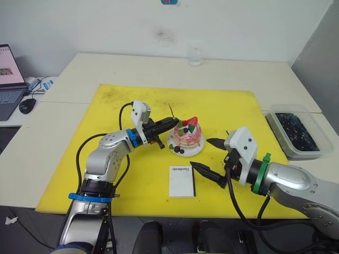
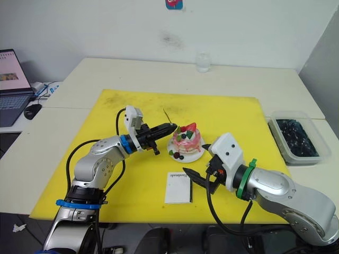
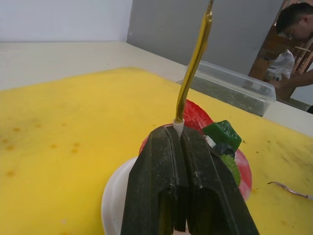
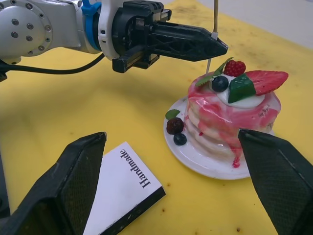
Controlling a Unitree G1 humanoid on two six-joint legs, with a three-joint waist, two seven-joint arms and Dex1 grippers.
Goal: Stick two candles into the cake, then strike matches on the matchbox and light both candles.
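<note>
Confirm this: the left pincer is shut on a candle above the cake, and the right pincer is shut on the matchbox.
Not quite. The right pincer is open and holds nothing; the matchbox lies flat on the mat, as the right wrist view shows. The left pincer is indeed shut on a candle above the cake.

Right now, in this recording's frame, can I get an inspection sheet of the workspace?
Surface: yellow mat with brownish stains, on pale tables.
Job's things: cake on its white plate; matchbox flat in front of it; one candle upright in the left gripper at the cake; a second candle lying on the mat.
Clutter: clear bin of dark contents, glass.
Grippers: left gripper shut on the candle; right gripper open, empty, beside the cake.
Cables: black leads along both arms.
Surroundings: laptop, mouse, a person beyond the table.
</note>
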